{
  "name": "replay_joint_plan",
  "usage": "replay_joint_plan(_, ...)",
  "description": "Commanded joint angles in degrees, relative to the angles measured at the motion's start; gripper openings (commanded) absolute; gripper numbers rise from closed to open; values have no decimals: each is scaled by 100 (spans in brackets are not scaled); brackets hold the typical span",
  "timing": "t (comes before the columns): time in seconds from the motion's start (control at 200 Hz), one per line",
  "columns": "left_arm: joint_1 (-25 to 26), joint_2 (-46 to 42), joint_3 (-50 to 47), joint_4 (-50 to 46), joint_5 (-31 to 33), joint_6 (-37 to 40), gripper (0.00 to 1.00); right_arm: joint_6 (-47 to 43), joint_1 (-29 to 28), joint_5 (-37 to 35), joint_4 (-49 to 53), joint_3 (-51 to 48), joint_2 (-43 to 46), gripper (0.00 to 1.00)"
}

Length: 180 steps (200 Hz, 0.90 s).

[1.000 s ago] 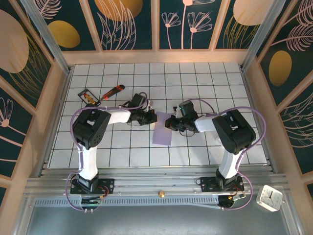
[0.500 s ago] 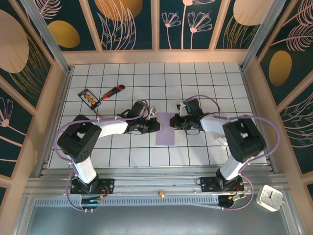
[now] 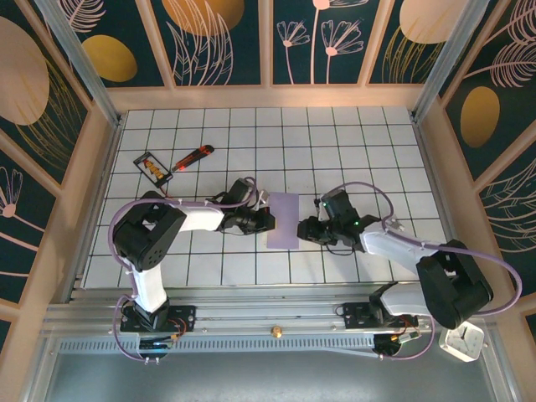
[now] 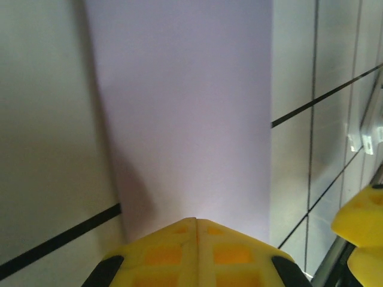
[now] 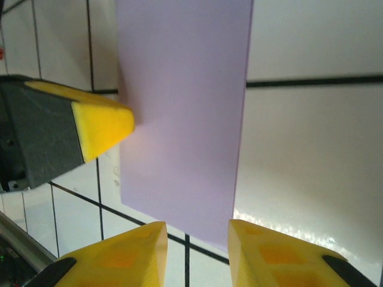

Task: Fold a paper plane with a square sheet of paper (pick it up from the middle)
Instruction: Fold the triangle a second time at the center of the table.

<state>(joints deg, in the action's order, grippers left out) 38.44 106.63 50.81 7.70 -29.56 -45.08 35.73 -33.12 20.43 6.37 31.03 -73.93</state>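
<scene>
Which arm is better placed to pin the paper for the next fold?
Left, probably: the left gripper is shut, its tip at the edge of the folded paper, ready to press. The right gripper sits opposite, jaws parted.

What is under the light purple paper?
The pale lavender folded paper lies on the white gridded table. Tiles show all around it, but the patch directly beneath is covered, so anything there stays hidden.
</scene>
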Motion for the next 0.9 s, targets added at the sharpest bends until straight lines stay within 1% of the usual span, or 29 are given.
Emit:
replay_joint_plan(0.0,32,139,-127,-23,29,136,0,546,-250,-321,-197,-198,46,35)
replay_joint_plan(0.165,25,148,-322,19,85,157,0,822,-496,-520,-493,-297,-116,35)
replay_joint_plan(0.43,31,156,-466,90,66,142,0,980,-656,-495,-782,-387,-380,35)
replay_joint_plan(0.896,31,121,-481,73,30,162,0,997,-733,-426,-1210,-387,-815,35)
